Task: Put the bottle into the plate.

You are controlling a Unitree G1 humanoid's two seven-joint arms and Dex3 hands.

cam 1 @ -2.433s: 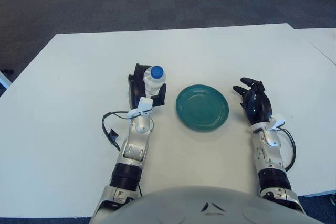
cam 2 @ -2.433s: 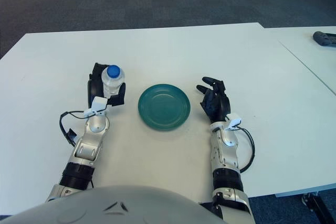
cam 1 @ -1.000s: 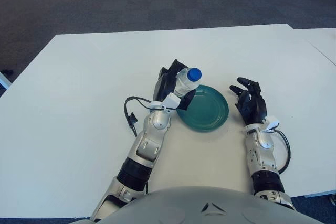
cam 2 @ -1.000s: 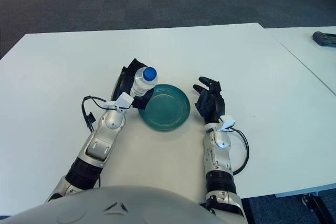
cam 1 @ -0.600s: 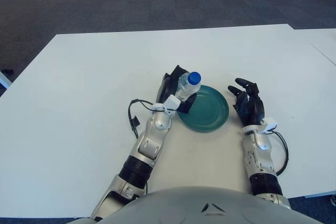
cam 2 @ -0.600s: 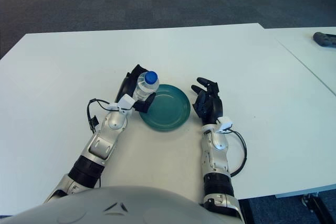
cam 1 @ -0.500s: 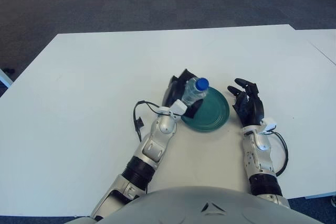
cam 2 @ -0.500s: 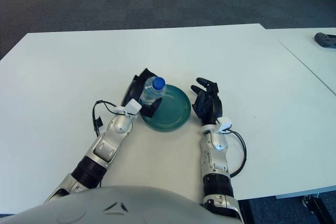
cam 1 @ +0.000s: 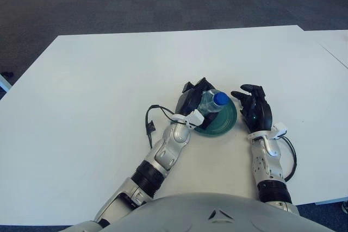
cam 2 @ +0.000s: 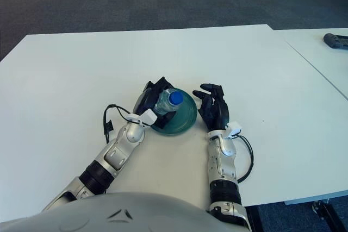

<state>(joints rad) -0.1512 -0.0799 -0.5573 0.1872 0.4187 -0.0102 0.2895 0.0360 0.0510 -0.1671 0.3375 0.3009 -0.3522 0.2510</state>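
A clear bottle with a blue cap [cam 1: 213, 101] is held in my left hand [cam 1: 196, 100], whose dark fingers wrap its body. The bottle stands over the left half of the teal plate [cam 1: 227, 119] in the middle of the white table. Whether its base touches the plate is hidden by the hand. My right hand [cam 1: 254, 111] shows just right of the plate with its fingers spread and nothing in them.
The white table [cam 1: 81, 91] stretches wide on all sides of the plate. A second white table with a dark object [cam 2: 335, 39] on it shows at the far right. Dark carpet lies beyond the far edge.
My left hand has carried the bottle rightward from beside the plate to over its left half. The right hand has shifted slightly toward the plate.
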